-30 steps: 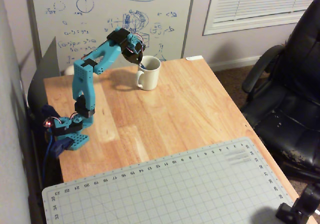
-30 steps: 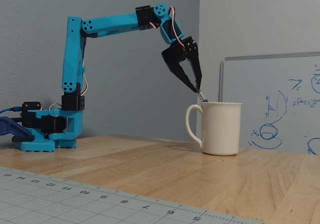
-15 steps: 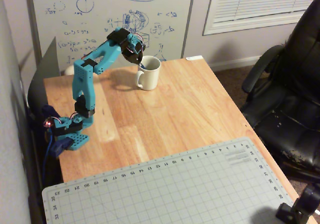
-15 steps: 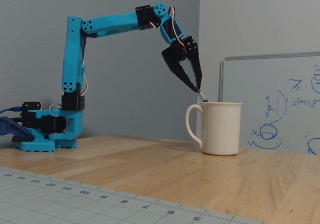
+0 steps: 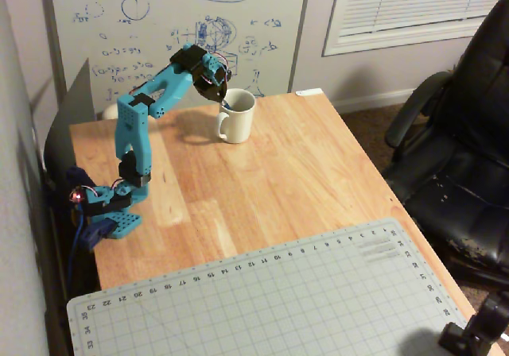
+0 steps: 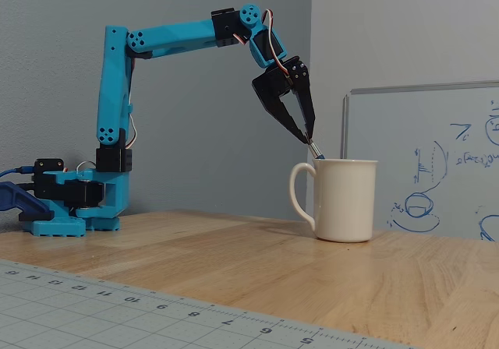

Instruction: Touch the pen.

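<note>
A white ceramic mug stands on the wooden table, also in the fixed view. The pen is a short dark bluish stick poking up out of the mug's rim; in the overhead view it is faint at the rim's left side. My blue arm reaches over the mug. My gripper points down with its black fingers closed to a point right at the pen's upper end, touching it. In the overhead view the gripper sits at the mug's left rim. Most of the pen is hidden inside the mug.
The arm's base is clamped at the table's left edge. A grey cutting mat covers the near part of the table. A whiteboard stands behind the table and a black office chair stands to the right.
</note>
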